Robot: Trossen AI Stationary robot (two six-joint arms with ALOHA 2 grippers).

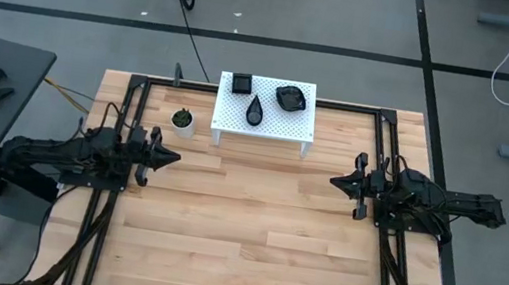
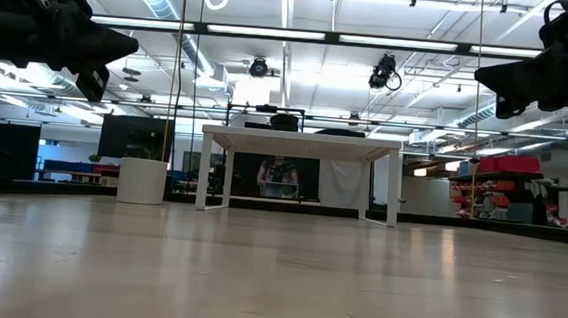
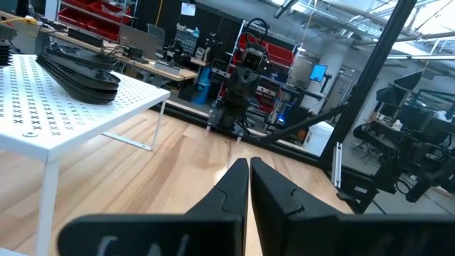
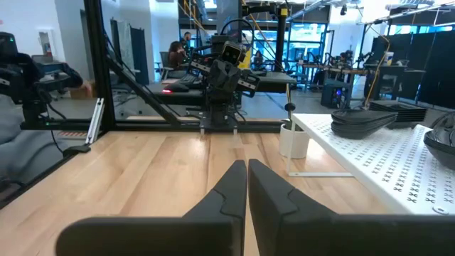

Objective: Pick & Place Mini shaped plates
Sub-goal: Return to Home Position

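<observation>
Left gripper (image 3: pixel 247 163) pinched closed over table (image 1: pixel 251 233), right gripper (image 4: pixel 247 165) likewise opposite; mini shaped plates (image 1: pixel 290 97) stacked on white stand (image 1: pixel 237 122).

The left end effector (image 2: pixel 130 44) and the right end effector (image 2: pixel 480 79) hang high, flanking the white stand (image 2: pixel 300 138).

Left arm (image 1: pixel 82 149) and right arm (image 1: pixel 428 201): matte black, segmented housings of angular form. Each terminates in two tapered black jaws with stepped, faceted profiles.
</observation>
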